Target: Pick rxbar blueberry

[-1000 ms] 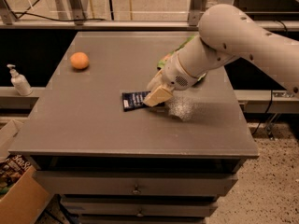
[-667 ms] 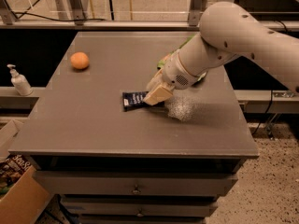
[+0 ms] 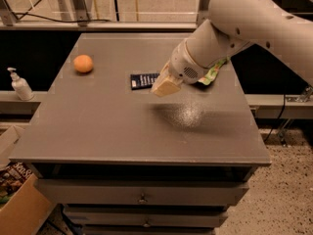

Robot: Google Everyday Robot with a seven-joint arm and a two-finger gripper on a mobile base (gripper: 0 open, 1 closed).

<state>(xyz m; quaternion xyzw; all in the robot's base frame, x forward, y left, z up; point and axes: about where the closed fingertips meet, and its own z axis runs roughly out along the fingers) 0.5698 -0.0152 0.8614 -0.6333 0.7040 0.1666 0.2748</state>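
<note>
The rxbar blueberry (image 3: 143, 80) is a small flat dark navy bar with white text lines. Its right end is hidden by my gripper (image 3: 165, 86), which is shut on it and holds it slightly above the grey table (image 3: 98, 126). The white arm comes in from the upper right.
A round orange fruit (image 3: 83, 63) lies at the table's back left. A green snack pouch (image 3: 213, 72) shows partly behind the arm. A soap bottle (image 3: 19, 84) stands on a ledge to the left. A cardboard box (image 3: 22, 204) sits on the floor at the lower left.
The gripper has moved up in the view, and the blue bar has moved up with it. The orange has stayed in place.
</note>
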